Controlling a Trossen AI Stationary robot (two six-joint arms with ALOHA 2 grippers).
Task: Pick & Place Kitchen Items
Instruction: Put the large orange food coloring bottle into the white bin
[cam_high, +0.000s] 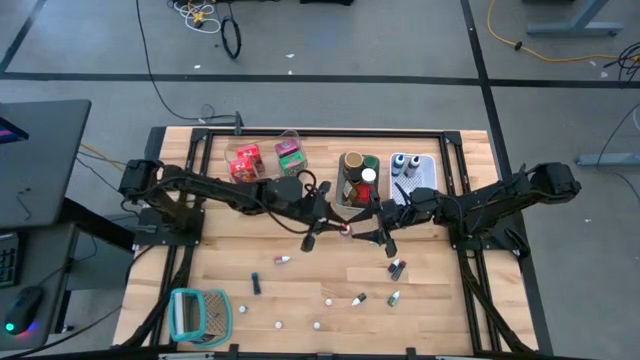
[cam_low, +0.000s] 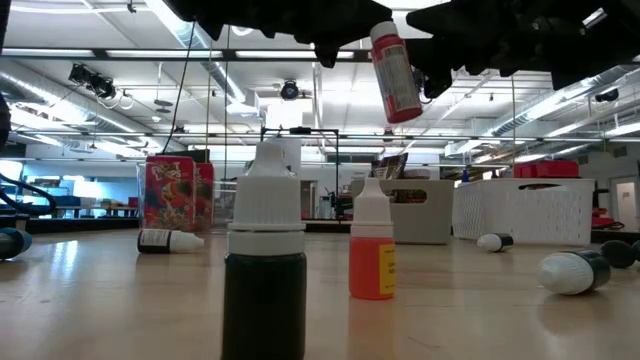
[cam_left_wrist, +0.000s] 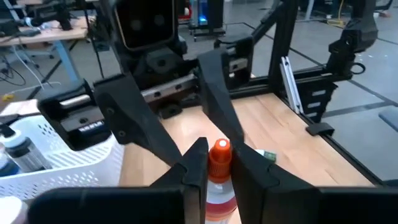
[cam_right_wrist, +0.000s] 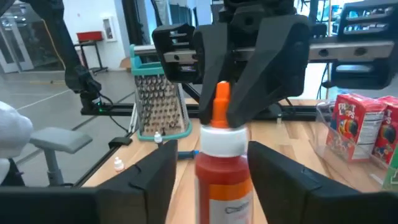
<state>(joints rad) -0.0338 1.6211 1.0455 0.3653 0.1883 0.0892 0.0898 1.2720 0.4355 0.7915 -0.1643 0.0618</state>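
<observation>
I see the red bottle (cam_low: 395, 71) held in the air above mid-table, its orange tip clamped in the left gripper (cam_left_wrist: 214, 165). The right gripper (cam_right_wrist: 211, 168) flanks its body, fingers apart, not touching. Its label is unreadable. Red boxes (cam_low: 178, 193) stand behind, lettered Froot Loops.

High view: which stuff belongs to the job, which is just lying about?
Job: red bottle held in mid-air, red packets, green packet, brown jar, loose bottles, upright white-capped bottles.
Lying about: teal holder, white bin, floor cables.
</observation>
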